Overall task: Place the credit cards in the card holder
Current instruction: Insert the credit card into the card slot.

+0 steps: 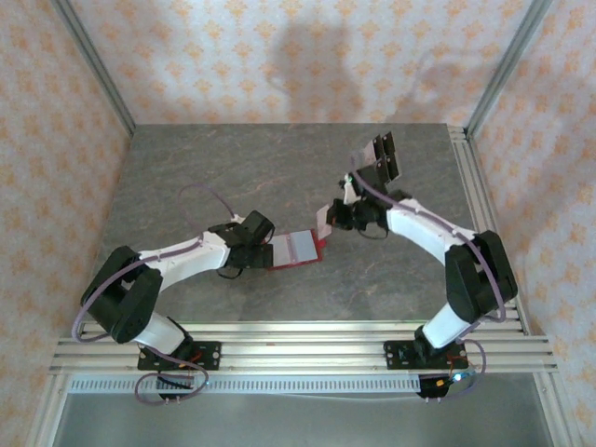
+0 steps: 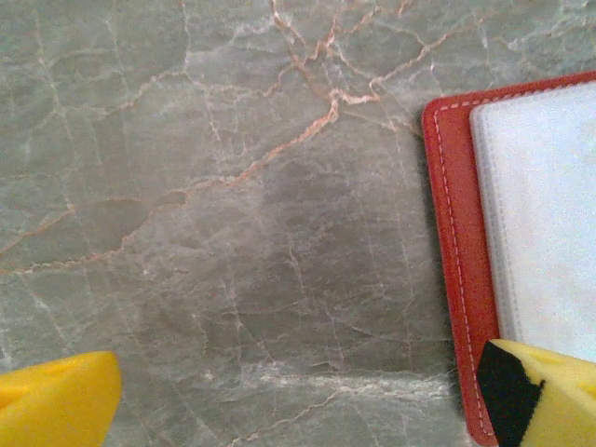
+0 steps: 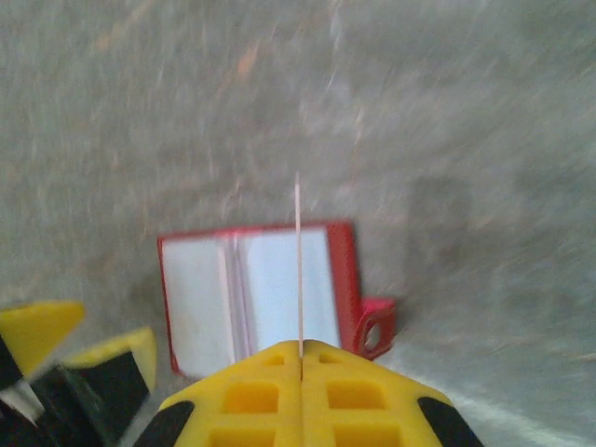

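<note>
The right jaws are clenched on one card (image 1: 324,222), held edge-on so it can slide into the open wallet (image 3: 256,289) lying on the surface (image 3: 447,121) just ahead of them. The left jaws stand released, one fingertip (image 2: 549,400) over the wallet's corner, probably pinning it.

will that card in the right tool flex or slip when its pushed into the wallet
Probably stiff: the card stands as a straight thin line above the shut right tool, with no sag. It is very thin, so it likely flexes if its edge jams against the card holder. Pinched at one edge only, it may slip if pushed hard.
</note>
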Robot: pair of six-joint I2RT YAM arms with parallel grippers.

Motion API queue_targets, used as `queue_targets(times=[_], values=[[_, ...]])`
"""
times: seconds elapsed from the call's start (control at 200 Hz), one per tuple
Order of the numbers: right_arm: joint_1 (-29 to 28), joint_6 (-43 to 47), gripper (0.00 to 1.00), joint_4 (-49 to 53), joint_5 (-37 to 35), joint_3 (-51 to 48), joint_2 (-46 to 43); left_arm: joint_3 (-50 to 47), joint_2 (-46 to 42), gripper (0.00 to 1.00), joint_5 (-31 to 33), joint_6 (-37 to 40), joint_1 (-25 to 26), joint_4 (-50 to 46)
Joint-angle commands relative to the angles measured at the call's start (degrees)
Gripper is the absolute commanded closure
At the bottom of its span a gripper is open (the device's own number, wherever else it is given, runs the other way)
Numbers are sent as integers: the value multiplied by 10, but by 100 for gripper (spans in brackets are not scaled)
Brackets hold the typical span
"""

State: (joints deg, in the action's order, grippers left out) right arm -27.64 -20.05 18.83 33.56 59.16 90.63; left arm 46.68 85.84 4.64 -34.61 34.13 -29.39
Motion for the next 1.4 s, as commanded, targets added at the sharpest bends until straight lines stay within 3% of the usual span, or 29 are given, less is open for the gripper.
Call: queue_targets(times=[0.0, 0.22, 0.495, 1.396], values=[[-37, -42, 100, -148, 29, -56, -28, -6, -7, 0, 31, -16, 0, 4], [-60, -98, 100, -305, 28, -147, -24, 0, 13, 0, 42, -15, -1, 6], [-68, -104, 100, -394, 43, -170, 10, -3, 17, 0, 44, -11, -12, 11], [-67, -97, 100, -475, 81, -198, 85, -4, 35, 0, 45, 3, -25, 10]])
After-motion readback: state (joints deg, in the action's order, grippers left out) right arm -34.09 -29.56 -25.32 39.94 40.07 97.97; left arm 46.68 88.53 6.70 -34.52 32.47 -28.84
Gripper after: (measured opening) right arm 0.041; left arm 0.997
